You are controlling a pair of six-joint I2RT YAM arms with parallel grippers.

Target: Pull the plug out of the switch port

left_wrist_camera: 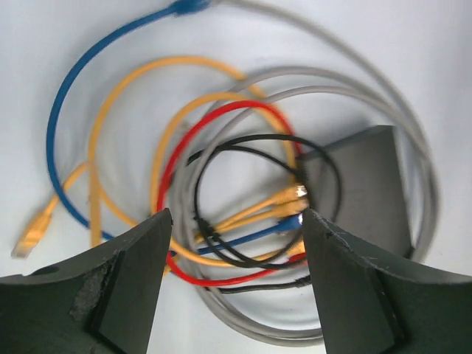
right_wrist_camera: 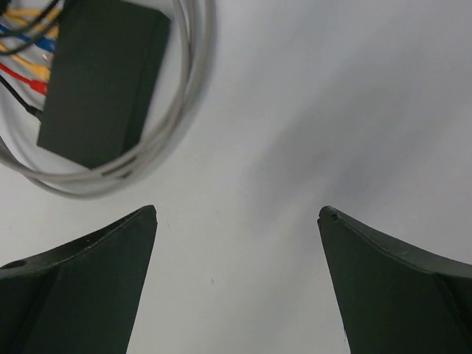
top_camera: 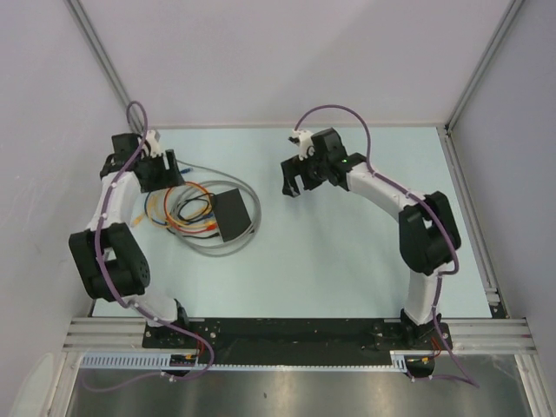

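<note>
Switch: the switch (top_camera: 231, 215) lies flat on the pale surface (top_camera: 347, 269), ringed by its own leads. I take every other place from it.
Plugs: a row of plugs (left_wrist_camera: 293, 199), yellow and blue among them, sits in the switch's port side, the side facing my left arm (top_camera: 109, 252). I cannot tell which one is meant.
Left jaws: wide open and holding nothing, they hover over the cable tangle on the port side of the switch. I judge that a sensible spot, since the pull has to go straight away from that face.
Right jaws: on my right arm (top_camera: 421, 230), also wide open and empty, above bare surface on the side of the switch away from the ports. I judge they are placed to pin the box while the other pulls.
Clutter: a grey cable (top_camera: 252, 230) loops round the switch. A red cable (left_wrist_camera: 221, 110), a blue cable (left_wrist_camera: 63, 110) and black and orange coils overlap just beside the ports. A loose yellow connector (left_wrist_camera: 29, 236) lies well away from the switch.
In the way: the crossed loops crowd the plugs, so closing on one alone looks awkward.
</note>
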